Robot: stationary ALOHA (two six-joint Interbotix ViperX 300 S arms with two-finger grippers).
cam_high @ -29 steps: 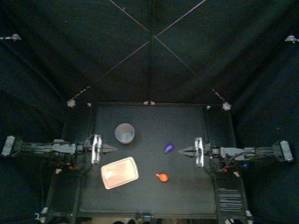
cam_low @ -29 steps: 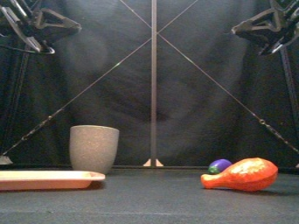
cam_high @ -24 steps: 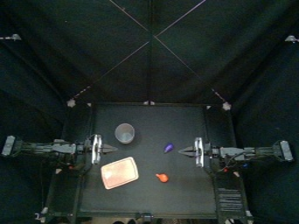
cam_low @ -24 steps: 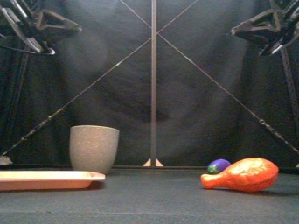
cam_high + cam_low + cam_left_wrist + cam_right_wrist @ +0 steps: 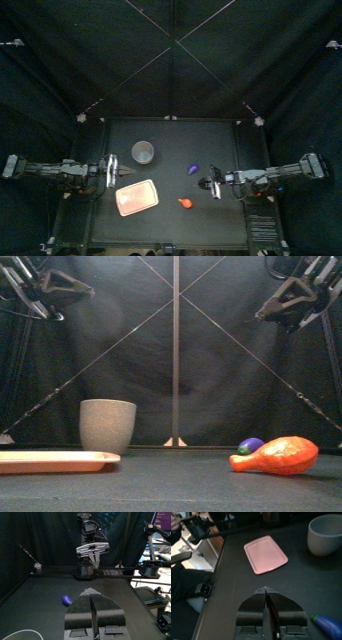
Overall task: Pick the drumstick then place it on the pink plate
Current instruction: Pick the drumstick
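The orange drumstick [image 5: 185, 202] lies on the table right of the pink plate [image 5: 136, 197]; in the front view the drumstick [image 5: 277, 455] is low at the right and the plate [image 5: 54, 461] low at the left. My right gripper [image 5: 206, 184] hangs shut and empty, high over the table, right of and behind the drumstick. Its wrist view shows its shut jaws [image 5: 265, 590] above the table with the plate [image 5: 265, 554] beyond them; the drumstick is not in that view. My left gripper [image 5: 116, 172] rests shut at the table's left [image 5: 93, 593].
A tall grey speckled cup [image 5: 143, 152] stands behind the plate. A small purple toy [image 5: 193, 170] lies behind the drumstick, close to it in the front view [image 5: 249, 445]. The right arm's gripper [image 5: 283, 303] is well above both toys.
The right arm has swung in from the table's right edge toward the middle and front, and come somewhat lower. The left arm and all the things are unmoved.
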